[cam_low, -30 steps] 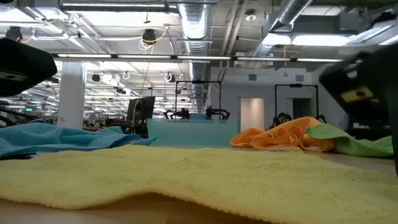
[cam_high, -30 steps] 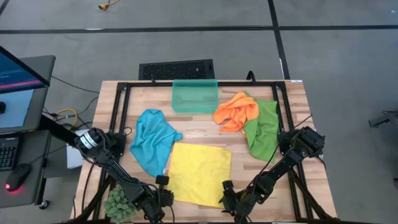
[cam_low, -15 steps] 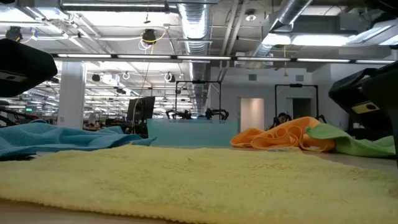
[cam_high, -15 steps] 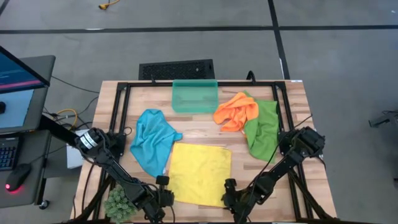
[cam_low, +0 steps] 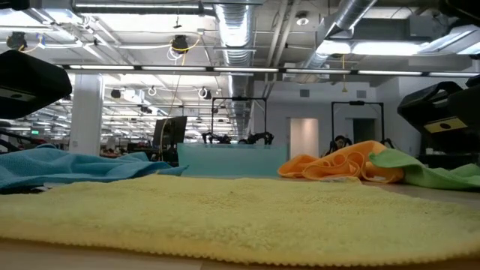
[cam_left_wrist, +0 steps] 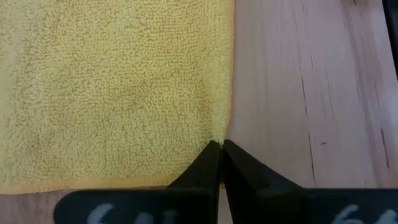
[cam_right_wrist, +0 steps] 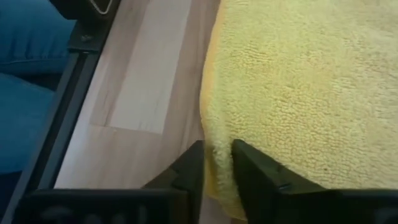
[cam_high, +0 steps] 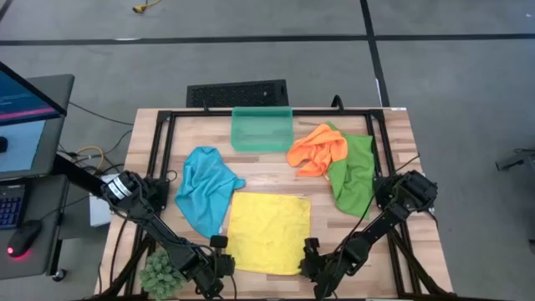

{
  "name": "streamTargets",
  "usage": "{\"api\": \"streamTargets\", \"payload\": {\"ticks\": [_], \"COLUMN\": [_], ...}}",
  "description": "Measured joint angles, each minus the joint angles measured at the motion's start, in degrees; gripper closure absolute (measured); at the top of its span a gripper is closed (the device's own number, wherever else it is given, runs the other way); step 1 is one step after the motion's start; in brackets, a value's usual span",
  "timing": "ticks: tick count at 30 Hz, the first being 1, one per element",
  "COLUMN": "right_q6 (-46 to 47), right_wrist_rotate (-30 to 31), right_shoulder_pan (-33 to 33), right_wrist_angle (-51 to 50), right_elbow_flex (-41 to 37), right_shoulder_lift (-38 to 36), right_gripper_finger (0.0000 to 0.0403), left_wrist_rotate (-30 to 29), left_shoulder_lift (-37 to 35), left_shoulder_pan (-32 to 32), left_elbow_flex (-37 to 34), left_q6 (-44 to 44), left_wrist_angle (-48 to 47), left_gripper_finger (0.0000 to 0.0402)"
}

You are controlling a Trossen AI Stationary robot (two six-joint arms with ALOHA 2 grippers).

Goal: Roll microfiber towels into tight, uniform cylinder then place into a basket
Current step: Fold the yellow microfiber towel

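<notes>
I am only starting: the yellow towel [cam_high: 267, 232] is lying flat at lower centre of the high view, not yet rolled. My left gripper [cam_left_wrist: 219, 163] is pinching its near edge with fingers clenched together; my right gripper [cam_right_wrist: 216, 163] is closing on the opposite near corner. The blue towel [cam_high: 204, 189], orange towel [cam_high: 318, 149] and green towel [cam_high: 354, 174] are lying crumpled and unrolled. The basket [cam_high: 262, 129], upper centre, is holding nothing I can see. My fingertips are hiding how much cloth the left pinch holds.

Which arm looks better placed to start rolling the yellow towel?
Probably both together: the left gripper is shut on the yellow towel at one near corner, and the right gripper is closing on the other corner's edge.
</notes>
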Motion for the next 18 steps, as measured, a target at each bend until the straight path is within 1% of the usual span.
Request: {"api": "streamTargets", "payload": {"ticks": [5,7,11,14,18], "right_q6": [0.0,-0.7,-1.4,-1.5,-1.5], "right_wrist_rotate": [-0.6,-1.4,-1.3,-1.1,-0.6], "right_shoulder_pan": [-0.1,0.0,0.7,1.5,2.7], "right_wrist_angle": [0.3,0.0,-1.8,-2.9,-2.2], "right_elbow_flex": [-0.2,-0.3,-0.7,-0.8,-0.7], "right_shoulder_lift": [-0.7,-1.5,-3.8,-5.4,-7.5], "right_gripper_finger": [0.0373,0.0392,0.0387,0.0395,0.0394], "left_wrist_rotate": [0.0,0.0,-0.8,-2.4,-3.1], "left_shoulder_lift": [0.0,0.0,0.0,0.0,0.0], "left_shoulder_pan": [0.0,0.0,0.0,0.0,-0.5], "left_elbow_flex": [0.3,1.1,4.7,7.4,10.7], "left_q6": [0.0,0.0,0.3,-0.4,-0.5], "left_wrist_angle": [-0.4,-1.1,-4.7,-8.7,-12.3], "left_gripper_finger": [0.0397,0.0397,0.0397,0.0397,0.0397]}}
